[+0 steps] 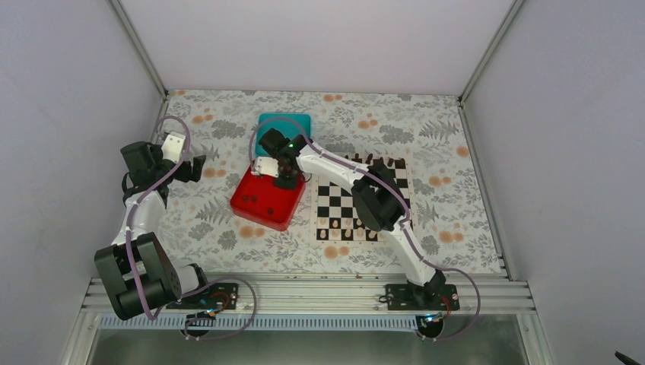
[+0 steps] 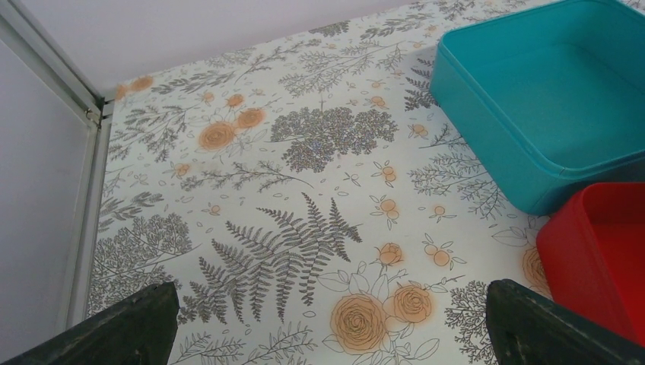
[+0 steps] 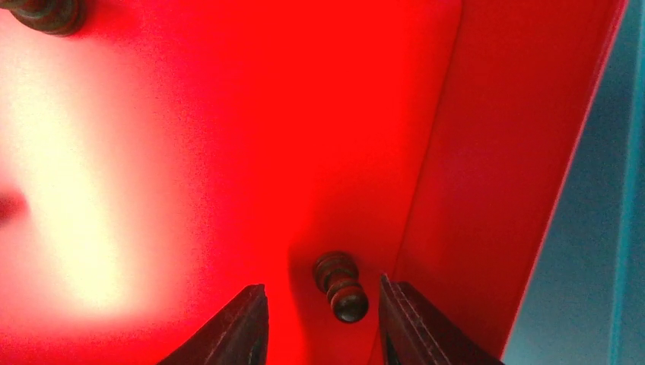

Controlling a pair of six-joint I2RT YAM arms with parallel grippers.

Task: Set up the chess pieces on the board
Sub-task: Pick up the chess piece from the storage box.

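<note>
- My right hand (image 3: 323, 304) is down inside the red tray (image 3: 152, 152), its fingers apart and gripping nothing.
- One dark chess piece (image 3: 340, 287) lies on its side between those fingers, close to the tray's wall; a second piece (image 3: 46, 11) sits further off.
- More dark pieces (image 1: 370, 160) stand along the far edge of the board (image 1: 335, 205), just right of the tray.
- My left hand (image 2: 328, 304) hangs wide open over the floral worktop (image 2: 289, 152), near the teal box (image 2: 532, 99).

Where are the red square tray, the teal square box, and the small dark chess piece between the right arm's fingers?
Red square tray (image 1: 258, 218): top view, near wall.
Teal square box (image 2: 548, 84): left wrist view, bare inner floor.
Small dark chess piece (image 3: 340, 285): right wrist view, its middle.
</note>
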